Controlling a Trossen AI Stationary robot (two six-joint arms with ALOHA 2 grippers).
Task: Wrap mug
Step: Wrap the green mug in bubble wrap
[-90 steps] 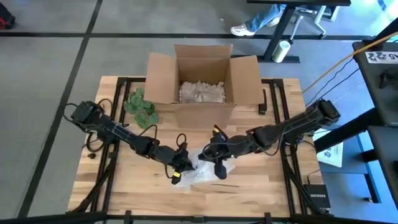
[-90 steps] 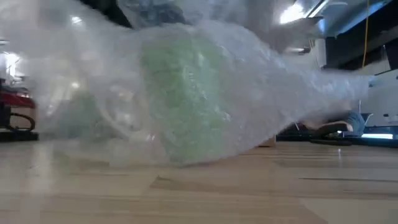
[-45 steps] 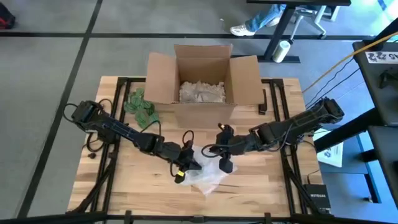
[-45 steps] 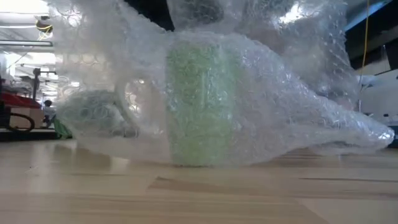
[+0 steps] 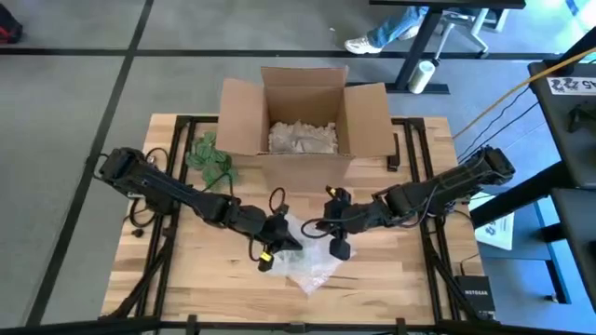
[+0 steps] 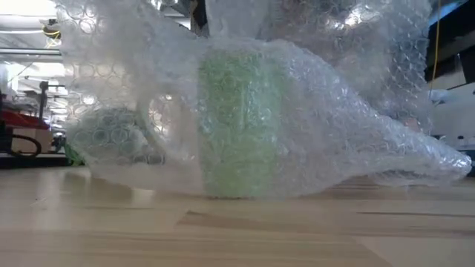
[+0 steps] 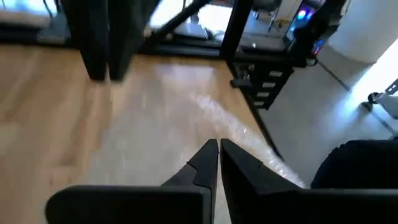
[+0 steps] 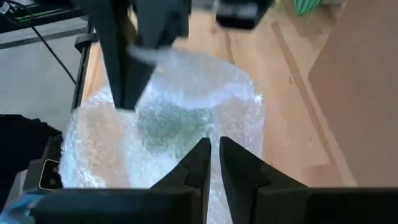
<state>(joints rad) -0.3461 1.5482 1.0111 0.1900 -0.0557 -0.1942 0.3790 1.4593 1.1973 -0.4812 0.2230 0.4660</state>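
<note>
Pale green ceramic mug (image 6: 239,122) upright inside clear bubble wrap sheet (image 6: 334,141), table centre-front. Left gripper (image 5: 277,244) at its 9 o'clock, right gripper (image 5: 333,244) at 3 o'clock; both nearly closed, pinching wrap

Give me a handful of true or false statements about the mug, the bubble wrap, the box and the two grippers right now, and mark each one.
1. The mug stands upright under bubble wrap. True.
2. The mug is inside the cardboard box. False: it is on the table, in front of the box.
3. The left gripper and right gripper are both at the bubble wrap. True.
4. The right gripper's fingers are spread wide. False: they sit nearly together.
5. The box is closed. False: its flaps are open and pale packing fill shows inside.
</note>
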